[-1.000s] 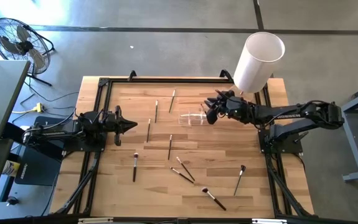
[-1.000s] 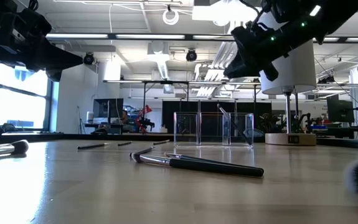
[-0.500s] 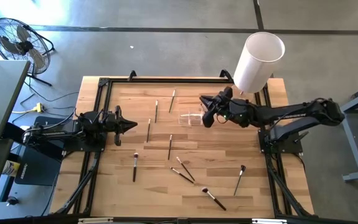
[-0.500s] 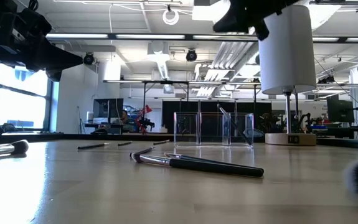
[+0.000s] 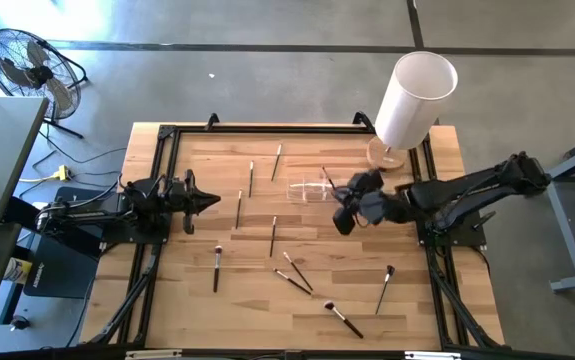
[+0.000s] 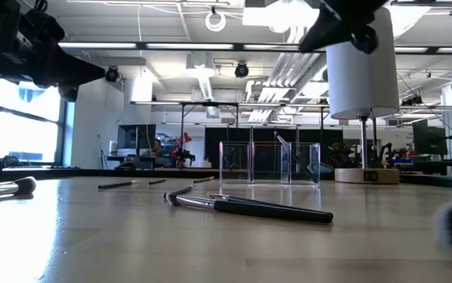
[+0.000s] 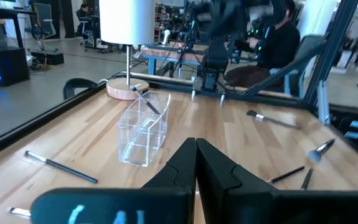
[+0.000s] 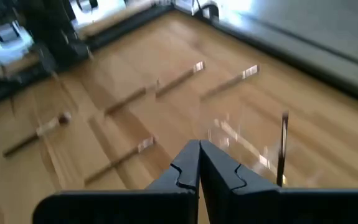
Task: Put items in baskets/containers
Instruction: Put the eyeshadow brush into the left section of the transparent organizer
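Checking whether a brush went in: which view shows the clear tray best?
The left wrist view: the clear tray is near and whole, with one brush leaning inside. The high view shows it only faintly from above, the low view side-on and far off, and the right wrist view only as blurred glints.

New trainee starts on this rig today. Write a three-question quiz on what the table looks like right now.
1. True or false: the small clear plastic tray already has a thin dark-handled makeup brush standing in it.
2. Multiple choice: the right end effector is
A. shut, with nothing in it
B. open
C. shut on a brush
3. Fill in: the left end effector is shut and waits at the table's ____ side in the high view.

Key
1. True; the brush leans out of the tray's end nearest the tall white cylinder.
2. A; its fingers meet with nothing between them in the right wrist view.
3. left
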Robot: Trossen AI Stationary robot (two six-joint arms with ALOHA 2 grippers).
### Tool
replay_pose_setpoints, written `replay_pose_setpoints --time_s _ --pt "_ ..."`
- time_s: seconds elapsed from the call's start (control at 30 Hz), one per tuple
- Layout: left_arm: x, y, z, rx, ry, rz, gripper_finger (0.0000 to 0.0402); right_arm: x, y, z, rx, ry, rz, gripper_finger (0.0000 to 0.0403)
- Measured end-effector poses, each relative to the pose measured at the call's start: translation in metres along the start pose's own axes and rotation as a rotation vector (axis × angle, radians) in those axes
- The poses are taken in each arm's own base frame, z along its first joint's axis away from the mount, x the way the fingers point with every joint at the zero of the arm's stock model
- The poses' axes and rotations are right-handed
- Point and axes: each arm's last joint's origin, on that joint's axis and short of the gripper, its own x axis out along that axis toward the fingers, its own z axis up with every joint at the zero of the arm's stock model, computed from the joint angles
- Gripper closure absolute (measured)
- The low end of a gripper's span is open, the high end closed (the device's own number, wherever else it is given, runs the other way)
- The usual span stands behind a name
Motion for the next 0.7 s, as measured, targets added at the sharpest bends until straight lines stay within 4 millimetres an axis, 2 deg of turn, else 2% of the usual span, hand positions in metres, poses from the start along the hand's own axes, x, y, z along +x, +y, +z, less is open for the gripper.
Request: replay_pose_setpoints --time_s 0.17,0.3,0.4,0.53,0.7 --pt "0.0 -0.001 0.003 -0.112 -0.031 -0.011 0.0399 -0.003 0.0 -0.034 -0.02 0.084 0.0 0.04" --pt "0.001 0.001 0.013 -0.207 -0.106 0.072 0.04 -0.003 -0.006 -0.064 -0.045 0.149 0.002 0.0401" --pt "0.007 0.002 0.025 -0.258 -0.077 0.153 0.0401 -0.003 -0.016 -0.084 -0.053 0.198 -0.003 0.0401" --pt "0.029 0.003 0.037 -0.294 0.045 0.291 0.0401 -0.006 -0.036 -0.104 -0.048 0.267 0.017 0.0402" --pt "0.071 0.002 0.051 -0.288 0.247 0.425 0.0401 -0.016 -0.061 -0.113 -0.039 0.264 0.072 0.0402"
